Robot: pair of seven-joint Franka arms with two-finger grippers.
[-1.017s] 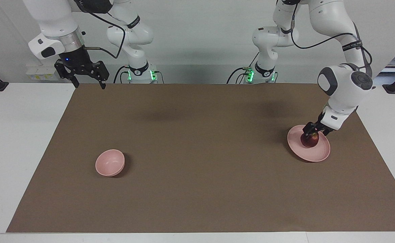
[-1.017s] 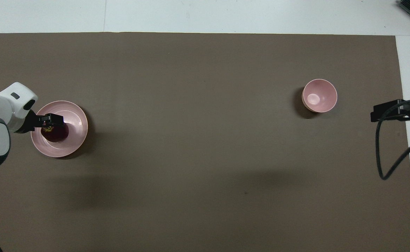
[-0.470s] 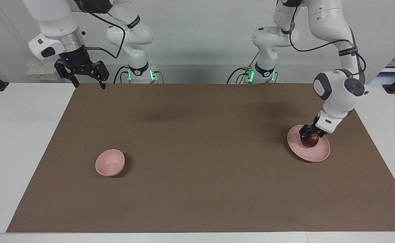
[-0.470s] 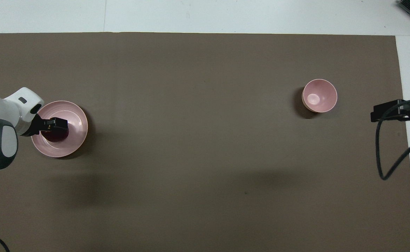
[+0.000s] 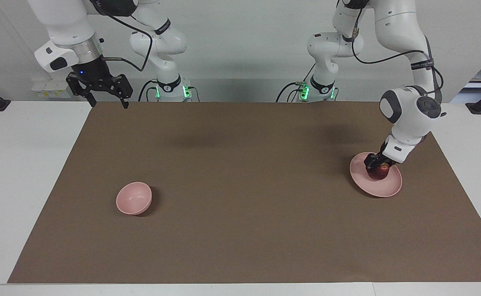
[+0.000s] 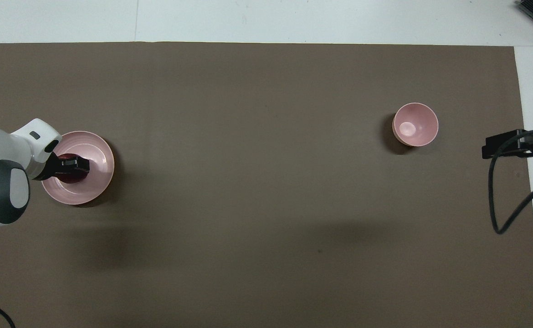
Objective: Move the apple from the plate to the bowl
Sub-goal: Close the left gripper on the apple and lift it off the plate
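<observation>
The dark red apple lies on the pale pink plate toward the left arm's end of the table. My left gripper is closed on the apple, holding it between its fingers. In the overhead view the left gripper covers most of the apple on the plate. The small pink bowl stands empty toward the right arm's end; it also shows in the overhead view. My right gripper waits open and empty, raised over the mat's edge near its base.
A brown mat covers the table between white margins. The right arm's black cable hangs over the mat's edge at the right arm's end. Nothing else stands on the mat.
The left arm's wrist has swung and shifted slightly over the plate, bringing the gripper further onto the apple. The apple, plate, bowl and right arm have not moved.
</observation>
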